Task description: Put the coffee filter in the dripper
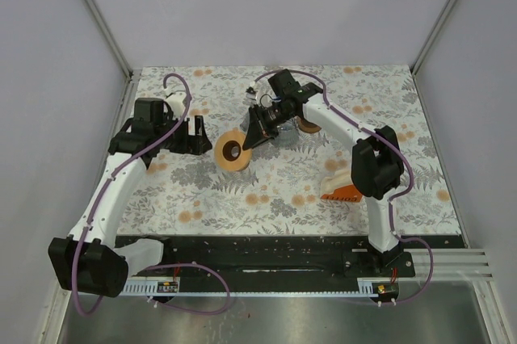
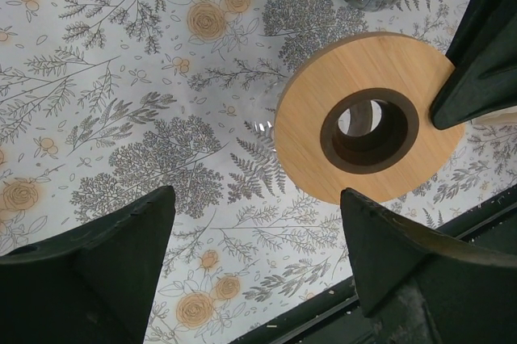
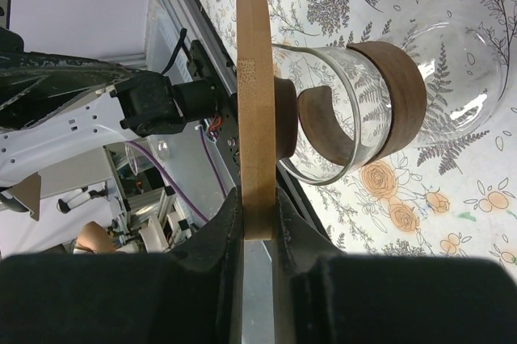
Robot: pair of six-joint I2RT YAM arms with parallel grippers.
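Note:
The dripper has a dark wooden collar (image 3: pixel 400 90) and a clear glass cone (image 3: pixel 460 53). It stands upright on the flowered cloth. My right gripper (image 1: pixel 252 140) is shut on the rim of a separate round wooden disc (image 3: pixel 257 102), also seen in the left wrist view (image 2: pixel 315 118). My left gripper (image 1: pixel 198 136) is open and empty, left of the disc (image 2: pixel 257 199). A brown paper-like thing (image 1: pixel 308 124) lies behind the right arm. I cannot tell whether it is the coffee filter.
An orange holder (image 1: pixel 342 192) with a pale thing (image 1: pixel 337 168) on it sits by the right arm's elbow. The black base rail (image 1: pixel 266 251) runs along the near edge. Grey walls stand close on the left, right and back.

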